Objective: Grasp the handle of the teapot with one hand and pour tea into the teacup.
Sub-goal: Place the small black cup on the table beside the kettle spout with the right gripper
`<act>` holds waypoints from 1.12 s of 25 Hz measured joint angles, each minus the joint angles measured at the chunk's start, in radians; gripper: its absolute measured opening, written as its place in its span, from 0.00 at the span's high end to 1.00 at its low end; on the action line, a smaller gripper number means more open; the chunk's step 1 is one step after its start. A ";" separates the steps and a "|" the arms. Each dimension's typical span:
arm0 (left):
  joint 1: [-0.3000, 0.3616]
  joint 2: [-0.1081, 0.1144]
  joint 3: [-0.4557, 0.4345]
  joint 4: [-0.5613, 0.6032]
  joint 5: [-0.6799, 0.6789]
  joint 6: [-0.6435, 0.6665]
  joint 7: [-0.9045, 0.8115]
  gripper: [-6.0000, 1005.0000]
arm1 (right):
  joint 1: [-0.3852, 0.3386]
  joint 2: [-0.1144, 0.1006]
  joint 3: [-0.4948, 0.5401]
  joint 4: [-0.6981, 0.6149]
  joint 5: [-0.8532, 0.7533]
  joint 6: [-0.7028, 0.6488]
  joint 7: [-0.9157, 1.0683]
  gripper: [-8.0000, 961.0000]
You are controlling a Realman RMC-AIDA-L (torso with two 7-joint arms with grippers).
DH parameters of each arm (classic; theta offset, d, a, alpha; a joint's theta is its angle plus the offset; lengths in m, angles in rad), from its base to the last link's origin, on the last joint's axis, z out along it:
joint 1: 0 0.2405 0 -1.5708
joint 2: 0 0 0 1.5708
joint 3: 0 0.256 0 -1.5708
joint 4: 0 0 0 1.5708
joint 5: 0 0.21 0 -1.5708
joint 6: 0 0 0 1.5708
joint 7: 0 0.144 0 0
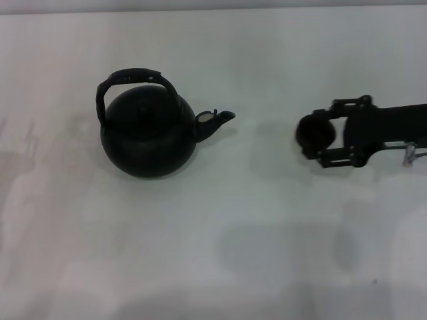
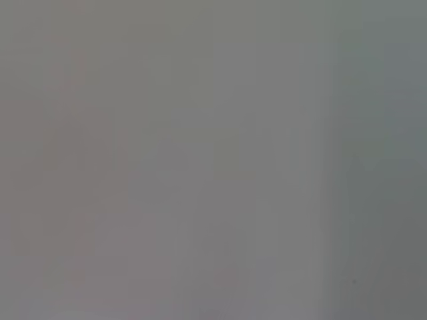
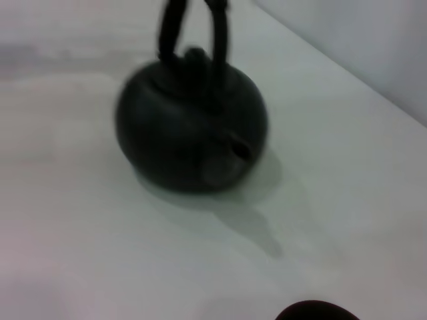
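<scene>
Stands upright on the white table (image 1: 267,253), the teapot (image 1: 148,137), with spout (image 1: 215,120) aimed toward the right arm's side and a pale patch showing at the spout mouth. Arches over the lid, the handle (image 1: 130,80), free and untouched, its rough wrapped span uppermost. Probably left standing that way so a grip from above can close around the hoop.

Out past the teapot's spout, well apart from it, sits the teacup (image 1: 313,132), small and dark, between the fingers of the right gripper (image 1: 319,131). Holding the cup, by the look of the two black fingers (image 1: 343,103) bracketing it on either side, though actual contact cannot be confirmed. Seems placed there to set or steady the cup within pouring reach of the spout. From the right wrist view, only a dark sliver of the cup (image 3: 317,312) at the frame edge, with the teapot (image 3: 190,130) and its handle (image 3: 217,47) beyond.

Nowhere to be seen, the left gripper; nothing but a blank grey surface in its own wrist view. No pouring begun; handle grasp not yet made.
</scene>
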 joint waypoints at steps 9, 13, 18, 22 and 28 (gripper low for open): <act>-0.003 -0.003 0.000 0.000 0.015 0.002 0.000 0.50 | 0.036 0.005 -0.227 0.025 0.105 -0.134 0.043 0.23; -0.004 -0.003 0.000 0.000 0.023 0.005 0.000 0.50 | 0.055 0.007 -0.335 0.029 0.109 -0.246 0.084 0.23; -0.001 -0.003 0.000 -0.001 0.025 0.006 0.000 0.50 | 0.058 0.007 -0.422 0.029 0.110 -0.339 0.094 0.23; 0.002 -0.003 0.000 0.000 0.025 0.007 0.000 0.50 | 0.058 0.007 -0.465 0.021 0.107 -0.372 0.096 0.24; -0.001 -0.003 0.000 0.000 0.035 0.008 0.000 0.50 | 0.055 0.007 -0.524 0.017 0.109 -0.426 0.099 0.23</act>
